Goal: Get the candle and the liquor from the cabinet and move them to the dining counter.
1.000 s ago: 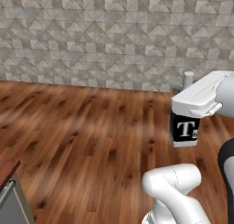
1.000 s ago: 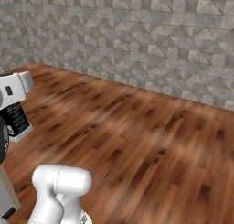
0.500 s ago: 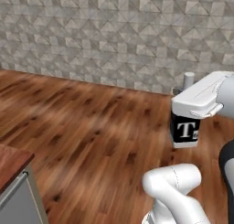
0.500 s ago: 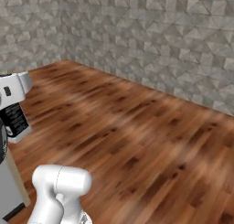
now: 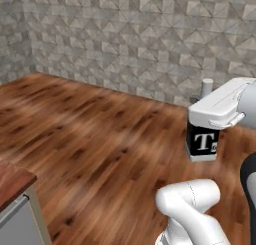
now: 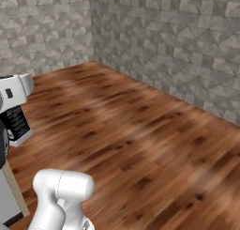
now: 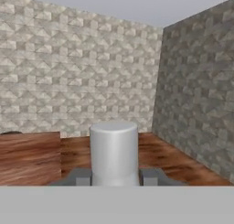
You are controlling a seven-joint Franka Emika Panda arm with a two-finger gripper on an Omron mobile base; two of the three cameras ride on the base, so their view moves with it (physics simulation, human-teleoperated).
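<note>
Liquor [image 5: 202, 142] hangs in my pincer [image 5: 210, 120], carried upright above the wooden floor [image 5: 95, 139]; my two fingers are closed narrow around the bottle's neck, and the black square body with its white "T" label drops free below my hand; in the left base view the white cap [image 5: 207, 85] pokes up just behind my white hand, against the grey stone wall [image 5: 125, 39]; in the right base view the same bottle [image 6: 18, 125] shows at the far left edge, its dark labelled side turned to the camera, tucked under my hand and well above the floor [image 6: 140, 144]; in the hand view the cap [image 7: 114, 152] stands as a pale cylinder right in front of the lens, with one grey finger [image 7: 80, 177] pressed against it on each side; beyond the cap lies a slab of reddish-brown wood, the edge of a counter [image 7: 29, 157], with more floor beside it and two stone walls meeting in a corner [image 7: 157, 81]; in the left base view a corner of a reddish-brown counter [image 5: 12, 181] on a grey base sits at the lower left, well apart from the bottle; the bottle touches nothing but my fingers
</note>
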